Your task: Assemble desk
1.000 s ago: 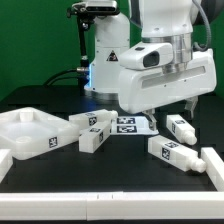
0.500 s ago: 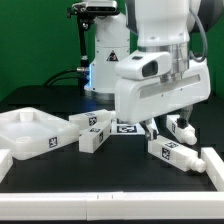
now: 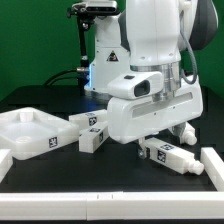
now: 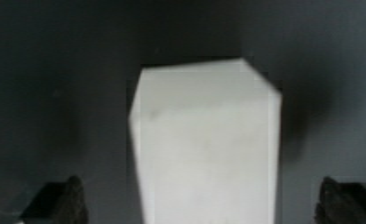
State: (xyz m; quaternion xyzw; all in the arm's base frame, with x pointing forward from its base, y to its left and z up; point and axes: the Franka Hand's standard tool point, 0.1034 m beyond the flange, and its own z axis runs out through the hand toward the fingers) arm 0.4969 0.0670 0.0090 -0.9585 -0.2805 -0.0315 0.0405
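The desk panel [image 3: 28, 135], a white rimmed tray shape, lies at the exterior view's left. Two white tagged legs [image 3: 93, 123] [image 3: 92, 141] lie beside it, and another leg [image 3: 186, 130] shows at the right behind the hand. A further leg [image 3: 168, 154] lies in front, and my gripper [image 3: 152, 142] hangs low right over its far end. In the wrist view this white leg [image 4: 201, 140] fills the middle, and my gripper [image 4: 206, 205] is open, one dark fingertip [image 4: 63, 200] standing clear on each side of it. Nothing is held.
A white raised border [image 3: 213, 165] runs along the table's front and right edge, with a white corner piece [image 3: 15, 160] at the front left. The robot's base [image 3: 105, 55] stands at the back. The hand hides the middle of the black table [image 3: 100, 170].
The arm has come down and forward over the front leg. The hand now covers the marker board and sits closer to the table. The jaws stayed open.
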